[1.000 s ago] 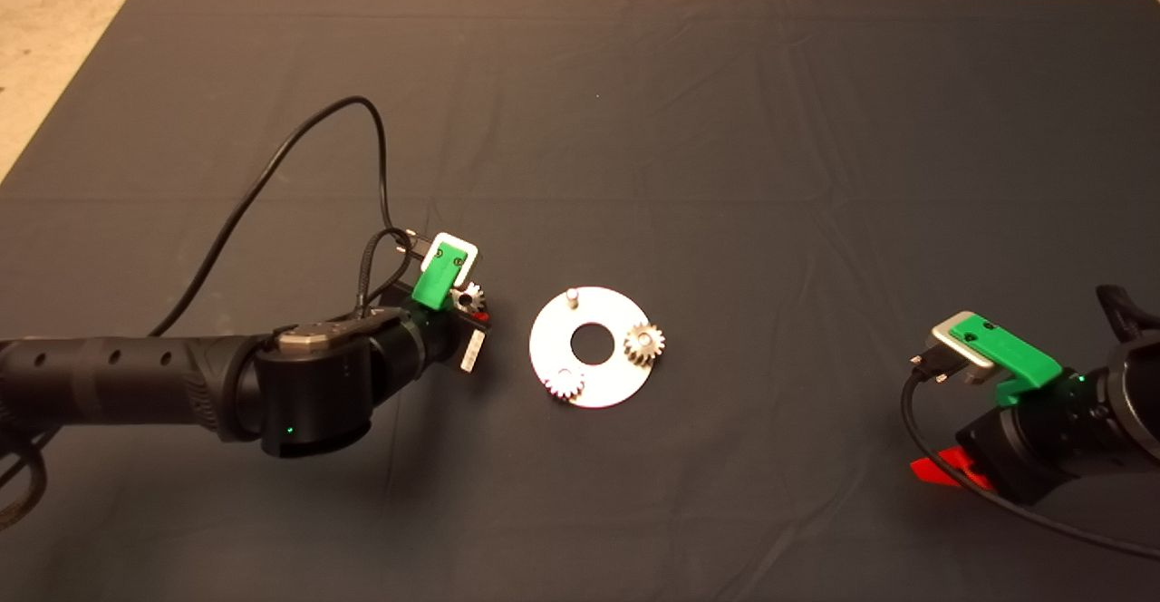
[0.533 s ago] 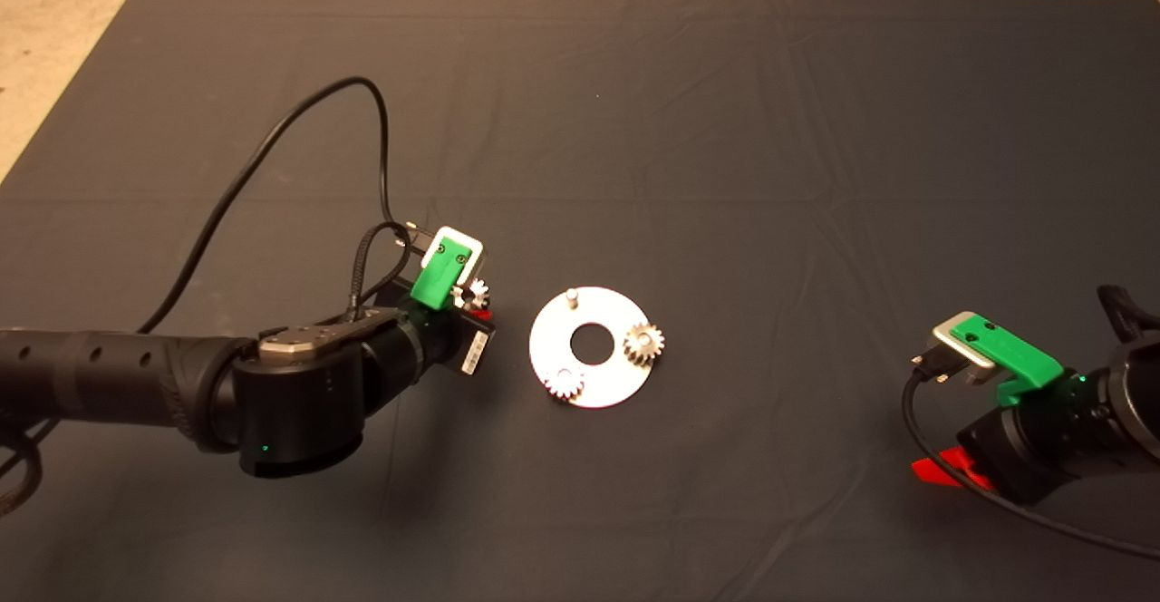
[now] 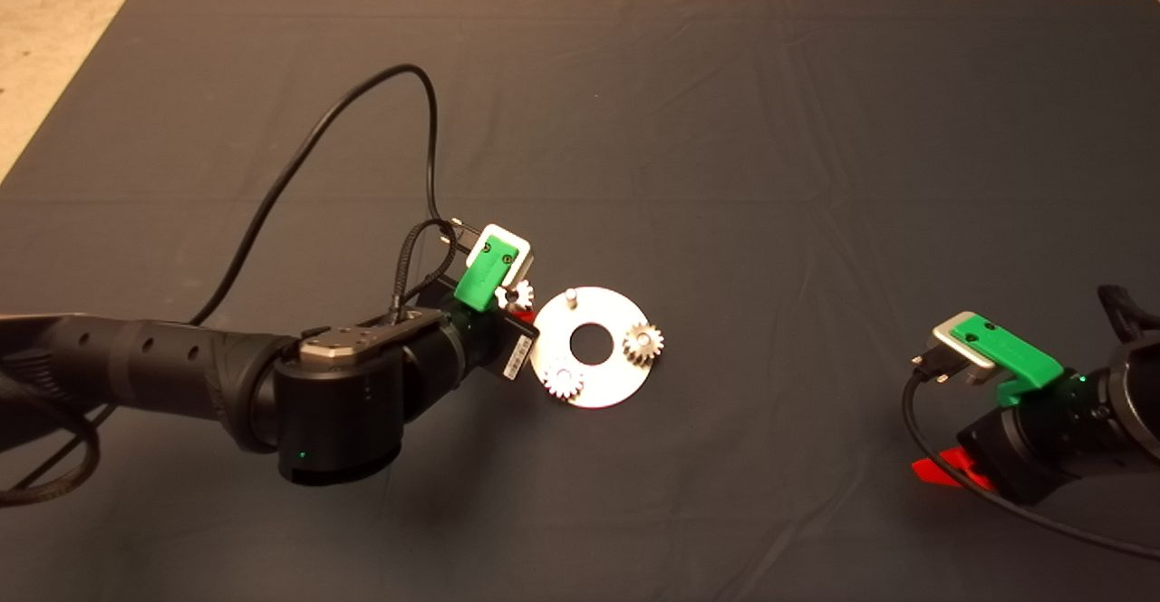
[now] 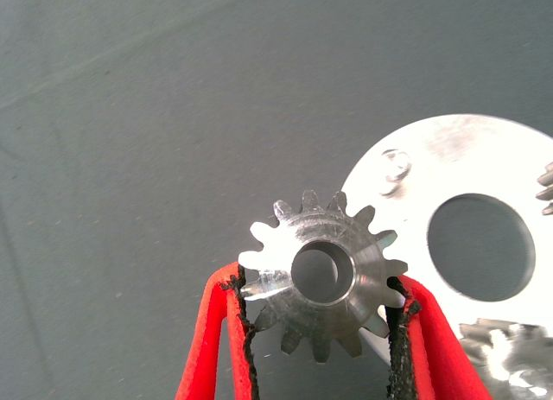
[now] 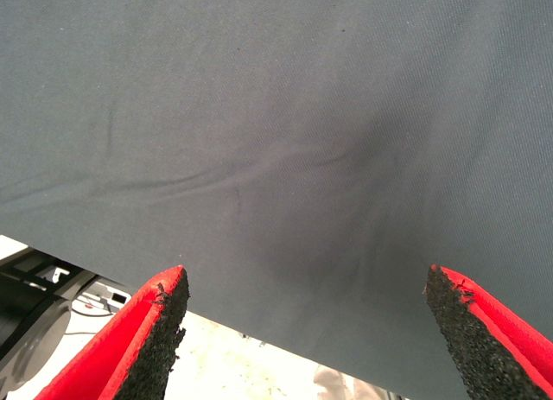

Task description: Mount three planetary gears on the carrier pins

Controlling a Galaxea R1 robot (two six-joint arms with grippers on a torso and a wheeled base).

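Observation:
The silver carrier disc lies mid-mat with three pins. One bare pin stands at its far side; it also shows in the left wrist view as the bare pin. Two planetary gears sit on the other pins, one gear at the right and one gear at the near left. My left gripper is shut on a third gear, held flat just left of the disc's rim. My right gripper waits open at the mat's lower right, holding nothing.
A black cable loops up from the left wrist over the mat. Beige floor lies beyond the mat's far and left edges. The right wrist view shows bare mat and its edge with floor beyond.
My left arm has carried the gripped gear a little to the right, closer to the disc's rim. The right arm has not moved.

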